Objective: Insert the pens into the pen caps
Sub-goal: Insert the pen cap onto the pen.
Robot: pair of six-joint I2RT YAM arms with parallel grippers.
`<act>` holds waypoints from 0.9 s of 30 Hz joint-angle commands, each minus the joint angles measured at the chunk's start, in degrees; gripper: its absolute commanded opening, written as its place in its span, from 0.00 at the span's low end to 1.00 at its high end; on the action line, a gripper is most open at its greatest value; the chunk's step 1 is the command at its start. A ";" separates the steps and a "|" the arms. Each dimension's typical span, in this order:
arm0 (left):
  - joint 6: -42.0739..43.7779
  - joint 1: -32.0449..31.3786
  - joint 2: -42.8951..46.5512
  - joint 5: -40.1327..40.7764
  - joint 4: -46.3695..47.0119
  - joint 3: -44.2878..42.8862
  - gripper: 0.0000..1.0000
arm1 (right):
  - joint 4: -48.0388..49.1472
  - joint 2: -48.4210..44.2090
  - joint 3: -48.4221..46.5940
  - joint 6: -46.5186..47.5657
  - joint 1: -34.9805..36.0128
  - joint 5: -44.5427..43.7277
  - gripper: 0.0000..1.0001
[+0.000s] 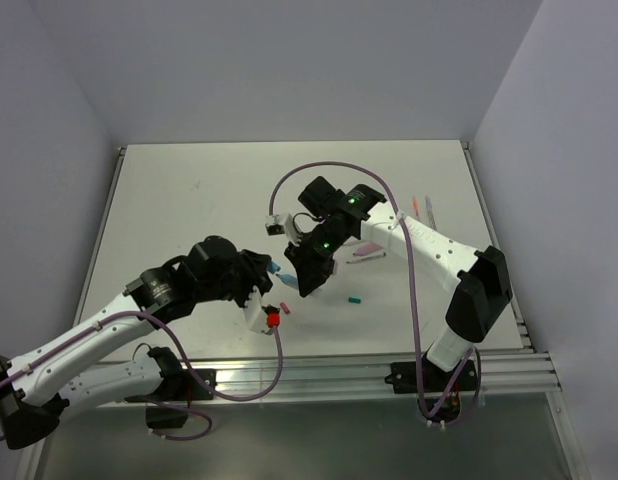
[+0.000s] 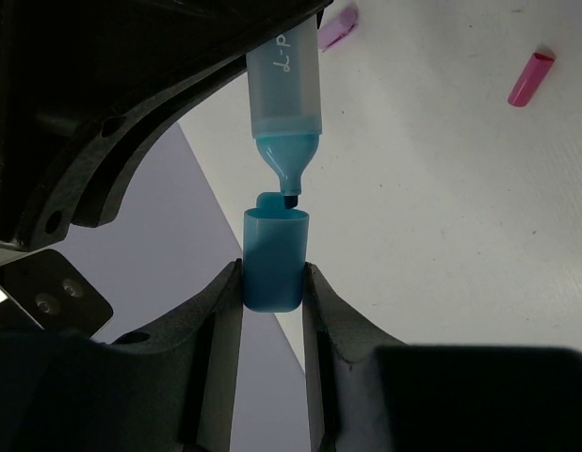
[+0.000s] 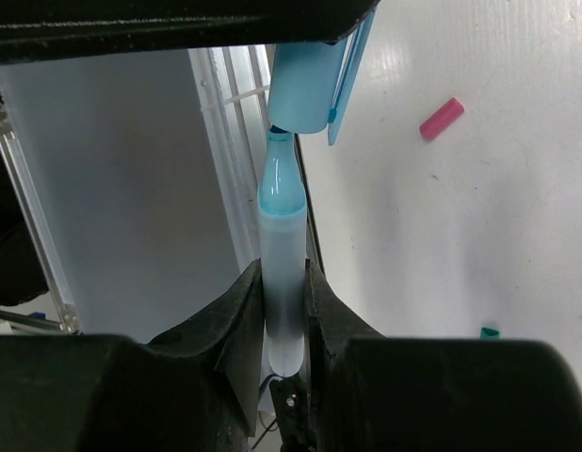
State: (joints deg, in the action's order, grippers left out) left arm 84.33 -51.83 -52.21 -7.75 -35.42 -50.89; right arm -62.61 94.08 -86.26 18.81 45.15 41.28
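White table (image 1: 189,200), pale walls on three sides. Left gripper (image 2: 272,282) pinches a light blue cap (image 2: 272,268) by its sides, mouth facing the pen. Right gripper (image 3: 284,282) is clamped on the barrel of the blue pen (image 3: 282,235). The nib is right at the cap's mouth, away from the clip side, and isn't seated yet.

Risk: the nib looks slightly off-centre and the pen a bit tilted to the cap's axis. Push like this and the shoulder could catch the rim. Then the cap pivots in the pinch, or the pen slides back through the fingers.

Pose: arms come in from either side of the cap, wrists facing each other, both up off the surface. Pink cap (image 2: 530,78) and lilac cap (image 2: 336,26) lie well apart from the blue cap.
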 commanded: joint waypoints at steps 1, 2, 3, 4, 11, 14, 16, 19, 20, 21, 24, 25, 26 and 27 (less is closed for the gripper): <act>-0.84 -0.20 1.23 -1.74 -0.96 -2.02 0.00 | 1.17 0.05 -2.86 -0.53 0.38 -0.14 0.00; -0.58 -0.20 1.32 -1.66 -1.40 -1.93 0.00 | 1.26 0.05 -2.86 -0.53 0.38 -0.14 0.00; -0.66 -0.20 1.49 -2.00 -1.49 -2.02 0.00 | 1.26 0.05 -2.95 -0.61 0.38 -0.14 0.00; -0.75 -0.20 1.49 -2.18 -1.58 -2.28 0.00 | 1.26 -0.04 -3.04 -0.61 0.38 -0.14 0.00; -1.10 -0.28 0.88 -2.97 -2.46 -3.60 0.00 | 1.26 -0.13 -4.35 -0.97 0.21 -0.41 0.00; -1.71 -0.55 0.44 -2.80 -2.37 -3.86 0.00 | 1.35 0.05 -4.88 -1.58 0.21 -0.41 0.00; -2.77 -0.81 -0.09 -2.97 -2.02 -4.73 0.00 | 1.44 0.66 -5.24 -2.02 0.21 -0.76 0.00; -3.30 -1.16 -1.05 -3.06 -2.55 -5.79 0.00 | 1.61 1.28 -5.85 -2.28 0.21 -0.76 0.00; -4.08 -1.34 -1.32 -2.98 -2.46 -5.88 0.00 | 1.79 1.37 -6.46 -2.55 0.21 -0.85 0.00; -4.35 -1.69 -1.58 -2.71 -2.55 -6.14 0.00 | 1.88 1.45 -6.73 -2.64 0.29 -0.76 0.00; -6.37 -2.39 -3.16 -2.01 -4.48 -8.25 0.00 | 2.75 2.16 -8.13 -3.78 0.29 -0.41 0.00; -7.07 -2.74 -3.77 -1.92 -5.09 -10.00 0.00 | 3.19 2.51 -8.40 -4.47 0.29 -0.49 0.00; -7.86 -3.01 -4.30 -2.01 -5.79 -10.88 0.00 | 3.98 2.86 -9.10 -4.74 0.21 -0.58 0.00; -8.13 -3.10 -5.18 -2.18 -7.37 -11.76 0.00 | 4.42 3.12 -9.54 -5.01 0.29 -0.50 0.00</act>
State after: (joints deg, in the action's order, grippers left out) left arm 79.09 -53.52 -56.18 -6.92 -41.47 -57.80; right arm -62.83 96.62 -91.98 15.40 45.12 40.93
